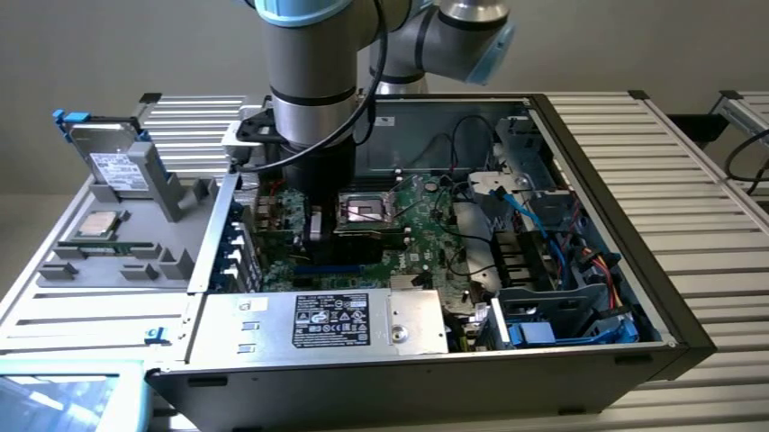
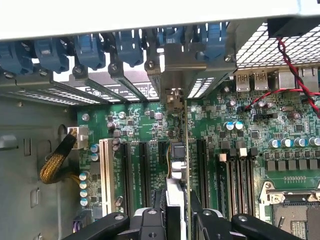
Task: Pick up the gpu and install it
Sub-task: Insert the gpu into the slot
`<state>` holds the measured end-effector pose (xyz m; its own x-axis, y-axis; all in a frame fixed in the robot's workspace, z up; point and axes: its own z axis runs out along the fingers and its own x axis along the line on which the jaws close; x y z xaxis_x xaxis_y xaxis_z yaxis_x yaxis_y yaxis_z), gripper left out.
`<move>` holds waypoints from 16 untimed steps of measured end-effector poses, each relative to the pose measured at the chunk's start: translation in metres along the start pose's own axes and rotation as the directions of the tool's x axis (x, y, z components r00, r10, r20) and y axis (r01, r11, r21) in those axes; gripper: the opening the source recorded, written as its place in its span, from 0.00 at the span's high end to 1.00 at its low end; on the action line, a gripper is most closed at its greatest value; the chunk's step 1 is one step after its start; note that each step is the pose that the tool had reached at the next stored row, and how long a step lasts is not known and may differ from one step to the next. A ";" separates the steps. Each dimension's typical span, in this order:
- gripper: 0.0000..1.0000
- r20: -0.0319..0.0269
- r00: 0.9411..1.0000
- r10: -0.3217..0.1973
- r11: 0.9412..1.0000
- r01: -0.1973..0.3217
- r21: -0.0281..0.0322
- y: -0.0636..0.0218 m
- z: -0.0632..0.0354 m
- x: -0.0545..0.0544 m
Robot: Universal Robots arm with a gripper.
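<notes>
Holding the gpu (image 2: 178, 155) edge-on above the motherboard (image 2: 240, 150), inside the open computer case (image 1: 397, 387).
My gripper (image 2: 177, 222) is clamped on it from both sides, jaws partway closed; its silver bracket (image 2: 175, 65) sits beside the case's slot covers (image 2: 125, 85), at the exterior view's left of the motherboard.

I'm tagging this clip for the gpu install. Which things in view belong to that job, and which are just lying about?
In the job: the tool, gripping the gpu; the gpu, edge-on over the motherboard; the open computer case.
Just lying about: the hard drive standing in the grey holder; the processor chip lying on that holder.
</notes>
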<state>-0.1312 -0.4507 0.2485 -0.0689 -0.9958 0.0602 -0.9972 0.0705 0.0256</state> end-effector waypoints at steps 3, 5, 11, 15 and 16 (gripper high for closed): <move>0.71 0.000 1.000 0.000 1.000 0.000 0.000 0.0000 0.0001 0.000; 0.71 0.000 1.000 0.000 1.000 0.000 0.001 0.0002 0.0002 -0.001; 0.71 0.002 1.000 0.000 1.000 0.000 0.001 0.0019 0.0018 -0.001; 0.71 0.002 1.000 0.000 1.000 0.000 0.001 0.0028 0.0036 -0.004; 0.71 0.002 1.000 0.000 1.000 0.000 0.001 0.0028 0.0036 -0.004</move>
<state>-0.1339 -0.4465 0.2447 -0.0688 -0.9959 0.0582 -0.9972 0.0704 0.0245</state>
